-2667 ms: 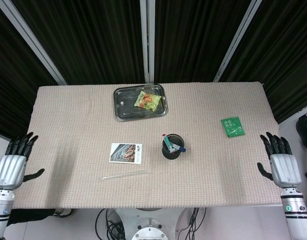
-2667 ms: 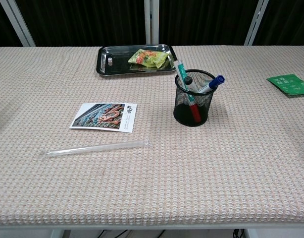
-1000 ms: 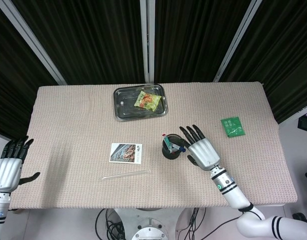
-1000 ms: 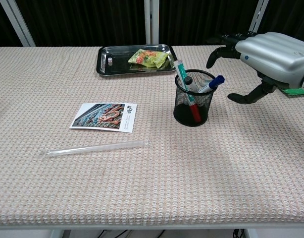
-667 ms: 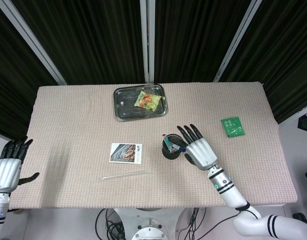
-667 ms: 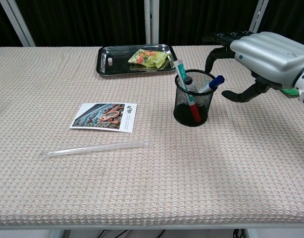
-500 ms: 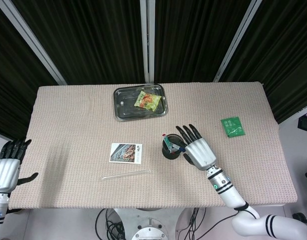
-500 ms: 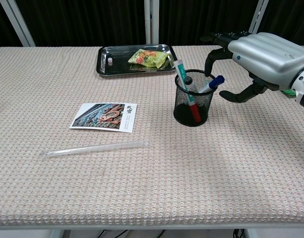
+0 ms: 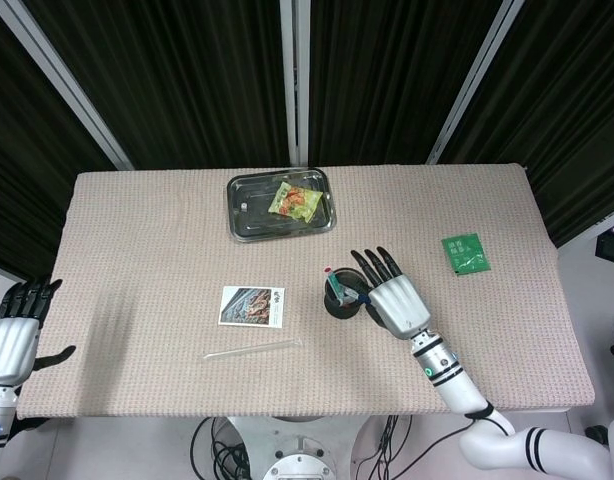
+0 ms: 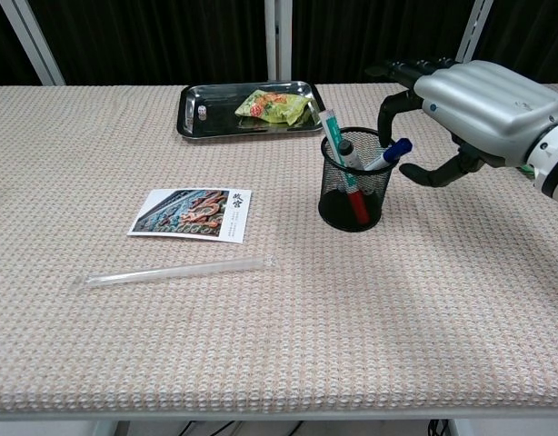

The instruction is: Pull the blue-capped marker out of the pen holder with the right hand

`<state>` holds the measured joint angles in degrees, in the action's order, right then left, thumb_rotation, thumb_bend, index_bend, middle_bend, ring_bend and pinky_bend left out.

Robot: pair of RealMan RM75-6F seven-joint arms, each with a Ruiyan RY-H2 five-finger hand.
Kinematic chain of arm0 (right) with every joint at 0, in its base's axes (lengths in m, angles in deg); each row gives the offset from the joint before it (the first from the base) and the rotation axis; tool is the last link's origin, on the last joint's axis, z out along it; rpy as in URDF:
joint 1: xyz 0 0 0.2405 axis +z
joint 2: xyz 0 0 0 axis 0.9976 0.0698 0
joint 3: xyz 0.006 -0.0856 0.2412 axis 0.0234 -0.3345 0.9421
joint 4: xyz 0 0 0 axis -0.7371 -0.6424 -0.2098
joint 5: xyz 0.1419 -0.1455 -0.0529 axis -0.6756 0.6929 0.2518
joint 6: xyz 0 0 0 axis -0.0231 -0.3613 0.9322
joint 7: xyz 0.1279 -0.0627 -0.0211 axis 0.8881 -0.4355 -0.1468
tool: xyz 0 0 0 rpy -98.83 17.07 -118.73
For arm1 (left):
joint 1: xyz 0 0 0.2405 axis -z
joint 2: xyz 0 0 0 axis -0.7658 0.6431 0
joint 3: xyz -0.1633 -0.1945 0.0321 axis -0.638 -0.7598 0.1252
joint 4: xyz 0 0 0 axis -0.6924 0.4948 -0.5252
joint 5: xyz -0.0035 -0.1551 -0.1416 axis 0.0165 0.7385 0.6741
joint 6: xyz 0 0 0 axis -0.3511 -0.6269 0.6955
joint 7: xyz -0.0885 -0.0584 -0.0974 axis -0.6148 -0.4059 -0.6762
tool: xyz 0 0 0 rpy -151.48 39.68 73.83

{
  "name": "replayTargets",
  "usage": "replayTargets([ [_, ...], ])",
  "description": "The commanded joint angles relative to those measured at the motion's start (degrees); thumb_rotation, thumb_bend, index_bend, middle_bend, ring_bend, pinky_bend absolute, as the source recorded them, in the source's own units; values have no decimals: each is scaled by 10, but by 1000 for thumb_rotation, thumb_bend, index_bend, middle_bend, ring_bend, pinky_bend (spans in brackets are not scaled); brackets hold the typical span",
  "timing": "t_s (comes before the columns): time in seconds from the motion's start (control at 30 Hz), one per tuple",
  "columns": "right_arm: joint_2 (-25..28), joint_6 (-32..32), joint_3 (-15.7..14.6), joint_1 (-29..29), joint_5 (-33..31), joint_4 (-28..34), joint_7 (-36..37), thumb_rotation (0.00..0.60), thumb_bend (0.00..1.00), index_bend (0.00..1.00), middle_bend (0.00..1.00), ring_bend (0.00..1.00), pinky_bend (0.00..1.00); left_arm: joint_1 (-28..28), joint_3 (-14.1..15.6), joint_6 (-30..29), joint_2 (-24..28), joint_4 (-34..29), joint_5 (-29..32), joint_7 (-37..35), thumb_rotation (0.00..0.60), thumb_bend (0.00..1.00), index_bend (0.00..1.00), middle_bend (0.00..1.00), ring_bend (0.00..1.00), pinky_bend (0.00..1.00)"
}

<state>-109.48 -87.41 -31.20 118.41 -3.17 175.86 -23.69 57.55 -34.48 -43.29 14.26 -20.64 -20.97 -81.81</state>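
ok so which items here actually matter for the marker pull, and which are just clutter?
In play:
blue-capped marker
pen holder
right hand, open beside the holder, holding nothing

Clutter:
other markers in the holder
metal tray with a snack packet
postcard
clear straw
green packet
left hand, off the table edge

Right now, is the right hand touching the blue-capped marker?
Apart. In the chest view the right hand is open beside the pen holder, with a sliver of table showing between its thumb and the blue-capped marker.
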Motion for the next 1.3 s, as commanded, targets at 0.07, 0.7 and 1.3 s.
replayTargets([
  [0.07,-4,0,-1,1,1,-5,1,600,297,467,11,0,0,-1,0,1,-1,1,1,0,600,96,76,0,0,11],
  [0.7,-22,-12,3,6,3,-25,10,600,307,577,17,0,0,-1,1,6,-4,10,5,4,600,96,77,0,0,12],
  [1.3,45,-85,12,-19,45,53,31,600,319,680,39,0,0,2,1,7,0,0,0,6,600,96,77,0,0,12],
])
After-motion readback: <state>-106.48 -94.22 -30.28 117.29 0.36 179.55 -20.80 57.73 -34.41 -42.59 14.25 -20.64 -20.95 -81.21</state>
